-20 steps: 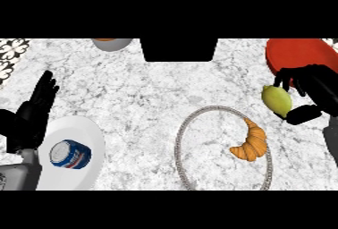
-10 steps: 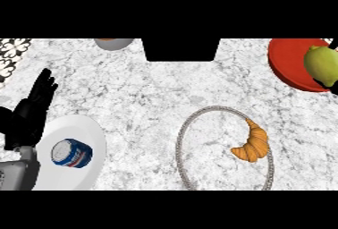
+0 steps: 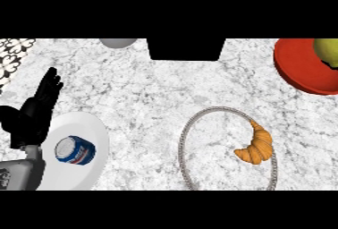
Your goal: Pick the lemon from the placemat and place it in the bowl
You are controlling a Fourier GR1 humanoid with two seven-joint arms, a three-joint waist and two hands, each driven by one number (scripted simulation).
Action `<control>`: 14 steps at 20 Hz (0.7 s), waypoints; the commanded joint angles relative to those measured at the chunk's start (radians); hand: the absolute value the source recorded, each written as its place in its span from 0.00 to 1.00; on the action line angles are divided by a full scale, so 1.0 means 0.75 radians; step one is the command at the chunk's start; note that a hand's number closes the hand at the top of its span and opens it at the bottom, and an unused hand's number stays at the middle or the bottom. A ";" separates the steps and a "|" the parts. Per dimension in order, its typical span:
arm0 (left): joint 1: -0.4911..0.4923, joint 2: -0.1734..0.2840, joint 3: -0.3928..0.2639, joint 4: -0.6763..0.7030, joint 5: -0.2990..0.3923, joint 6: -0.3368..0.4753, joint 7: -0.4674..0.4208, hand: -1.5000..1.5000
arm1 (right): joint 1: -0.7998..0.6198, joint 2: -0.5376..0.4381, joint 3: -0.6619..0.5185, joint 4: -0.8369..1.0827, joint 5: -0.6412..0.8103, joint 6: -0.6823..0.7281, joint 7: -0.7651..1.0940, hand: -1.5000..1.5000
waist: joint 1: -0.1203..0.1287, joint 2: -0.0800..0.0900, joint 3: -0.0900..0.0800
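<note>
Head view only | looking steeply down from above onto the marble counter (image 3: 152, 103) | framing the left hand (image 3: 33, 118) and white plate (image 3: 89, 172) at left edge, red bowl (image 3: 300, 71) cut by upper right corner | sitting fairly near | sharing no second view.

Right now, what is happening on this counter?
The lemon is over the red bowl at the far right, and the right hand is holding it. The robot's left hand rests open at the left edge, fingers up, beside a white plate with a small can on it. A croissant lies on the round placemat. The right hand is mostly out of view.
</note>
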 commanded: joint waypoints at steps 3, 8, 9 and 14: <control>-0.009 0.015 0.007 -0.012 0.022 -0.053 -0.007 0.50 | -0.183 -0.074 -0.017 0.476 0.071 -0.151 -0.213 1.00 | 0.040 0.016 0.002; -0.007 -0.050 -0.039 -0.001 -0.028 -0.002 -0.031 0.50 | -0.233 -0.046 -0.038 0.686 0.097 -0.297 -0.311 1.00 | 0.058 0.026 0.004; -0.130 -0.021 -0.008 0.033 -0.020 0.008 0.060 0.50 | -0.281 -0.067 -0.033 0.707 0.109 -0.291 -0.304 1.00 | 0.053 0.030 0.004; -0.087 -0.066 -0.064 -0.001 -0.039 0.006 0.015 0.50 | -0.234 -0.116 0.119 0.821 0.314 -0.326 -0.113 1.00 | 0.087 0.043 0.003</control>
